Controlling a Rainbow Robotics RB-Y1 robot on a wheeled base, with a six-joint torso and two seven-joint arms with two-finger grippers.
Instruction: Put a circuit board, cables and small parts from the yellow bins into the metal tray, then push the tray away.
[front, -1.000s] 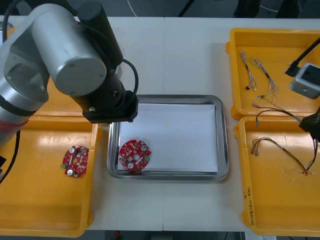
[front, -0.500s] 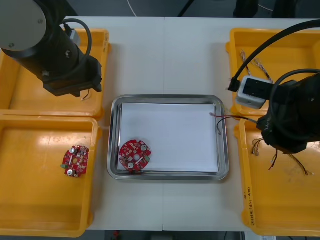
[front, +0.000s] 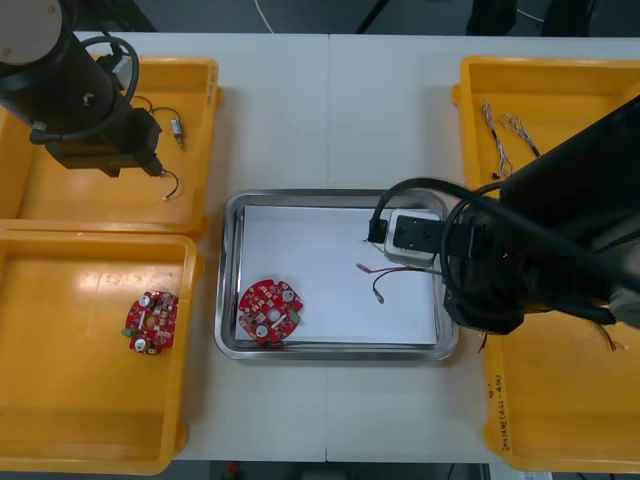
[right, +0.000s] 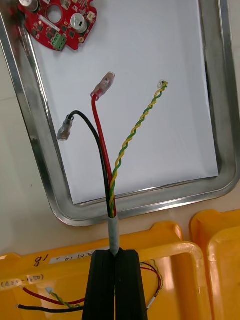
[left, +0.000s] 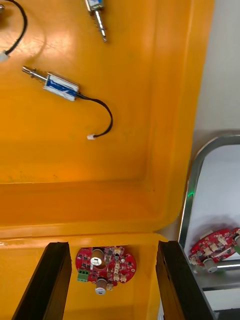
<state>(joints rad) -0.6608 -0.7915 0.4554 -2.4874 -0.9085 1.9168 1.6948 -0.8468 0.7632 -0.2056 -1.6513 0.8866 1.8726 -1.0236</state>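
My right gripper (right: 115, 272) is shut on a cable (right: 102, 145) with red, black and twisted yellow-green strands. The strands hang over the white inside of the metal tray (right: 30, 125), near its right side. In the front view the cable ends (front: 372, 272) stick out from under my right arm (front: 540, 250). A round red circuit board (front: 268, 311) lies in the tray's near left corner. My left gripper (left: 112, 245) is open above the far left bin. Small metal parts (left: 60, 85) with black leads lie in the far left bin.
A second circuit board (front: 151, 321) lies in the near left yellow bin (front: 60, 420). Thin cables (front: 510, 140) lie in the far right bin. More cables (right: 45, 297) sit in the near right bin, under my right gripper.
My right arm has swung left from the right bins, carrying the cable over the tray. My left arm has drawn back from the tray to the far left bin.
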